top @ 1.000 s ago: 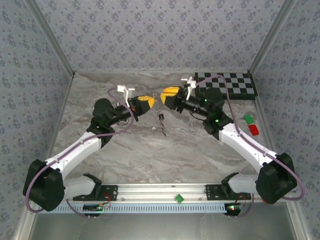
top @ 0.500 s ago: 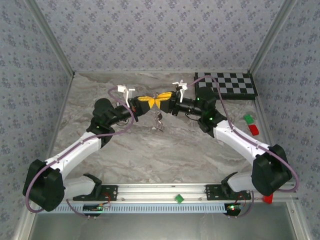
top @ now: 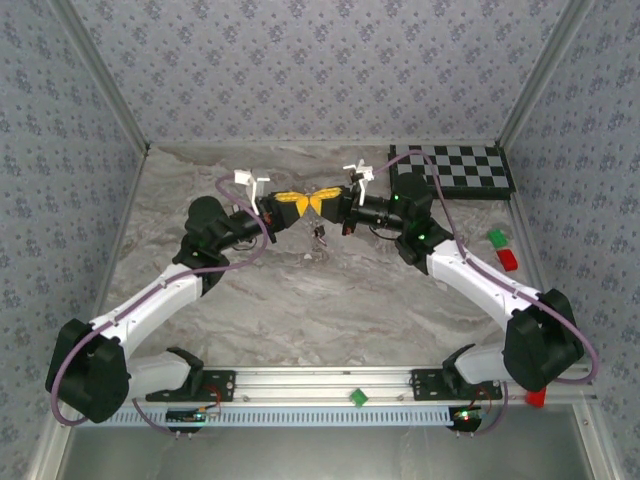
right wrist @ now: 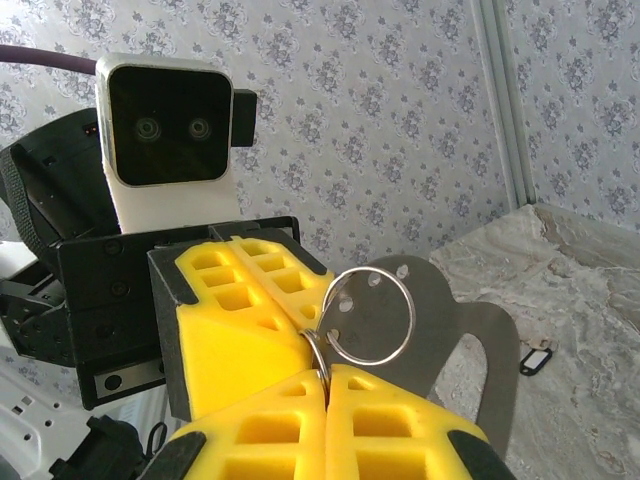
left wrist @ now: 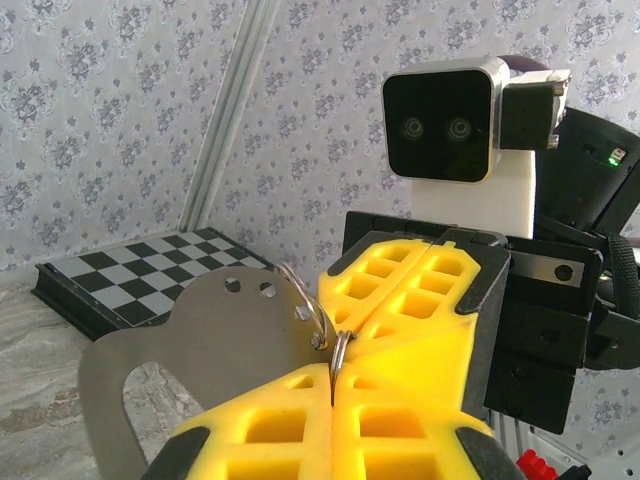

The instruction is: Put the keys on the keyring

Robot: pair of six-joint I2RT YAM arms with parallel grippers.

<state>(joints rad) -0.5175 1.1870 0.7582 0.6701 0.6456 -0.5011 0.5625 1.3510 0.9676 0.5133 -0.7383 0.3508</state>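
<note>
Above the marbled counter (top: 300, 300), left end effector (top: 298, 204) and right end effector (top: 324, 200) meet tip to tip, both clamped on the keyring (right wrist: 372, 315) (a key (right wrist: 535, 358) lies on the counter); uneven pulling could wrench it free.

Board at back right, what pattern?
Black-and-white checks; the board shows best in the top view.

Keyring (right wrist: 411, 322) between left gripper (left wrist: 332, 378), right gripper (right wrist: 325, 380) (above table (top: 300, 295)).
</note>
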